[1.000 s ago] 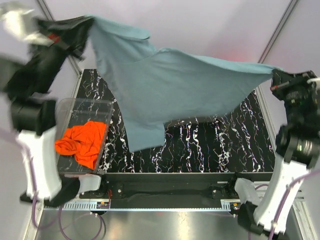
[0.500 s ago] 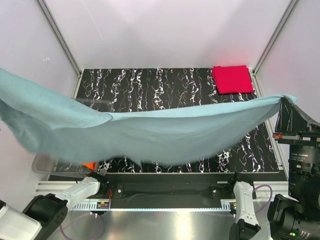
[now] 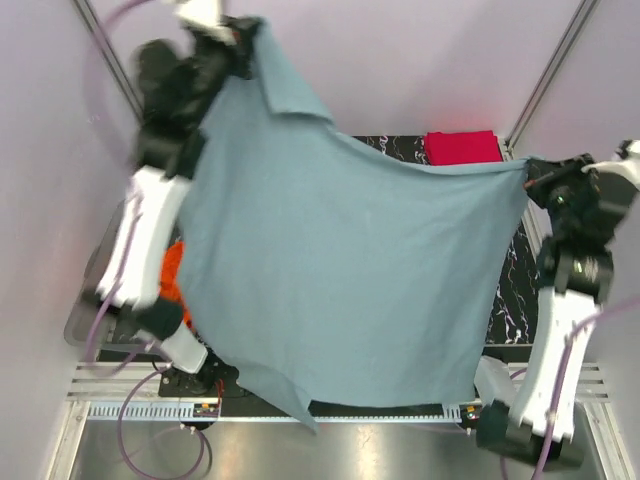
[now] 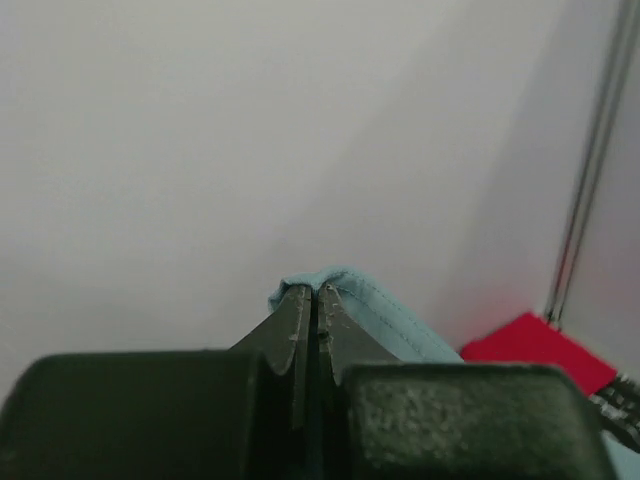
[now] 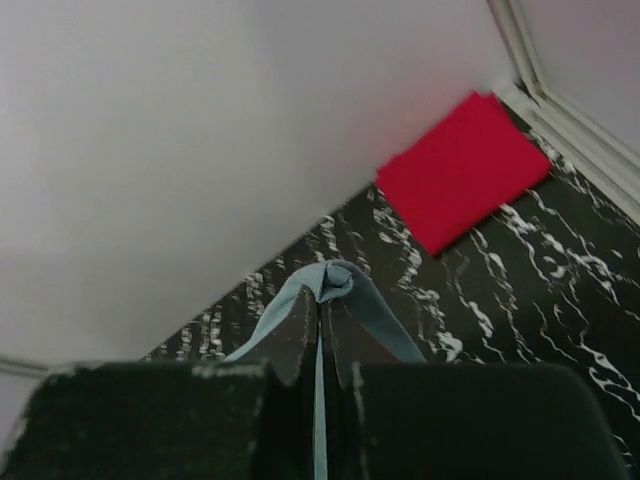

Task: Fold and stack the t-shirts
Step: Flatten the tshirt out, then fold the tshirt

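From above, the black marbled table (image 3: 521,285) is mostly hidden behind the spread cloth. On the left, the clear plastic bin (image 3: 82,326) shows only its near corner past the left arm, with a sliver of the orange t-shirt (image 3: 171,268) inside it. At the far right corner the red t-shirt (image 3: 462,146) lies folded flat on the table. The grey-blue t-shirt (image 3: 350,270) hangs in the air between the two arms as a broad, nearly smooth sheet. Its lower edge droops to a point over the near edge of the table. The left gripper (image 3: 238,38), raised high at the far left, is clenched on one top corner. The right gripper (image 3: 528,176), lower at the right, pinches the other. In the left wrist view the fingers meet on a narrow fold of grey-blue hem against the pale wall, and the red cloth shows low on the right. In the right wrist view the jaws are pressed together on a bunched loop of the hem, above the marbled surface and the red square beyond.
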Controlling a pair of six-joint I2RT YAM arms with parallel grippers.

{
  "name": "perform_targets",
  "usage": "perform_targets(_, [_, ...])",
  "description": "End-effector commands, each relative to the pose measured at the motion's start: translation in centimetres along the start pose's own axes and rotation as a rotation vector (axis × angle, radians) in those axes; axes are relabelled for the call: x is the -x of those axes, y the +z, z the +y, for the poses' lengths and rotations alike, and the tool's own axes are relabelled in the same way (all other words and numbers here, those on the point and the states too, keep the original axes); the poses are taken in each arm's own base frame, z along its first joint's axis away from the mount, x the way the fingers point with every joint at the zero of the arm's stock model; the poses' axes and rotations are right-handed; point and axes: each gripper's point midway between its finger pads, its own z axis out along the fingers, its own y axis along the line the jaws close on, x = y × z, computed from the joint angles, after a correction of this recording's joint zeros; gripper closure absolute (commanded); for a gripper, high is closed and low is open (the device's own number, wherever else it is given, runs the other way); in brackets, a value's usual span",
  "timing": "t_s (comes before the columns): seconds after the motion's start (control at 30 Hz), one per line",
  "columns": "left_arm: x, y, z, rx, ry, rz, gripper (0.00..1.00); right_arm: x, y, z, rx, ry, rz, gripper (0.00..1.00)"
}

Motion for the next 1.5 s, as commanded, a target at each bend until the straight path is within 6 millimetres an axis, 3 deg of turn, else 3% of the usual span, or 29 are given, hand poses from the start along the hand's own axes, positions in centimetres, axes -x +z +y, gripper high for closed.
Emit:
perform_targets(0.0, [-16.1, 7.1, 3.0, 0.048, 0.007, 0.224, 1.00, -1.9, 6.9, -4.6, -0.096, -0.018, -0.010, 1.00])
perform_targets(0.03, [-19.1, 8.5, 3.3, 0.046, -0.003, 0.247, 1.00, -3.7, 10.2, -6.5, -0.111, -0.028, 0.021, 1.00])
perform_targets(0.07, [-21.9, 9.5, 3.5, 0.039, -0.018, 0.272, 1.00, -4.8, 11.8, -7.8, -0.131, -0.021, 0.044, 1.00])
perform_targets(0.1, [-27.9, 10.9, 4.1, 0.042, -0.047, 0.330, 1.00, -7.7, 14.7, -10.6, -0.190, -0.009, 0.113, 1.00])
perform_targets(0.17, [-32.1, 12.3, 4.5, 0.041, -0.077, 0.339, 1.00, -8.8, 17.5, -12.0, -0.202, -0.009, 0.130, 1.00])
perform_targets(0.2, [-36.9, 12.6, 4.8, 0.050, -0.112, 0.382, 1.00, -9.8, 18.6, -12.7, -0.205, -0.002, 0.146, 1.00])
perform_targets(0.23, [-38.1, 13.0, 5.1, 0.062, -0.125, 0.371, 1.00, -11.4, 20.9, -14.2, -0.213, 0.000, 0.174, 1.00])
perform_targets(0.3, [-41.4, 12.9, 5.1, 0.072, -0.193, 0.380, 1.00, -13.1, 22.7, -15.6, -0.231, 0.007, 0.210, 1.00])
perform_targets(0.43, [-44.0, 13.3, 5.1, 0.090, -0.267, 0.320, 1.00, -16.3, 26.3, -18.6, -0.256, -0.013, 0.270, 1.00])
perform_targets(0.57, [-43.7, 13.8, 5.3, 0.096, -0.301, 0.293, 1.00, -18.0, 27.1, -20.0, -0.272, -0.030, 0.310, 1.00])
perform_targets(0.7, [-43.0, 14.0, 6.9, 0.126, -0.334, 0.259, 1.00, -19.5, 27.7, -20.5, -0.256, -0.023, 0.353, 1.00])
perform_targets(0.87, [-43.5, 13.3, 7.0, 0.125, -0.377, 0.291, 1.00, -19.0, 28.2, -20.9, -0.284, -0.032, 0.342, 1.00])
perform_targets(0.97, [-43.6, 12.5, 5.8, 0.095, -0.433, 0.330, 1.00, -19.1, 28.4, -21.4, -0.322, -0.037, 0.370, 1.00])
perform_targets(1.0, [-44.5, 11.8, 5.4, 0.093, -0.453, 0.360, 1.00, -19.0, 28.5, -21.4, -0.322, -0.040, 0.376, 1.00])
perform_targets(1.13, [-41.6, 10.3, 3.8, 0.064, -0.510, 0.400, 1.00, -19.1, 28.6, -21.8, -0.352, -0.035, 0.394, 1.00])
perform_targets(1.17, [-42.4, 9.3, 3.0, 0.054, -0.520, 0.436, 1.00, -19.3, 28.6, -21.8, -0.354, -0.036, 0.406, 1.00])
perform_targets(1.2, [-41.8, 8.8, 2.5, 0.043, -0.522, 0.449, 1.00, -19.5, 28.5, -21.9, -0.359, -0.038, 0.430, 1.00])
perform_targets(1.23, [-39.3, 8.5, 2.1, 0.029, -0.514, 0.430, 1.00, -19.7, 28.5, -21.9, -0.362, -0.037, 0.441, 1.00])
perform_targets(1.3, [-39.6, 6.7, 0.8, 0.013, -0.510, 0.487, 1.00, -19.8, 28.2, -21.9, -0.369, -0.041, 0.467, 1.00])
perform_targets(1.33, [-37.6, 6.2, 0.4, -0.002, -0.499, 0.478, 1.00, -19.8, 28.1, -21.9, -0.367, -0.044, 0.474, 1.00])
perform_targets(1.4, [-39.0, 4.0, -0.7, 0.006, -0.484, 0.560, 1.00, -19.7, 27.7, -21.6, -0.367, -0.060, 0.491, 1.00])
perform_targets(1.47, [-38.2, 2.0, -1.5, -0.002, -0.495, 0.589, 1.00, -19.6, 27.4, -21.6, -0.367, -0.071, 0.500, 1.00])
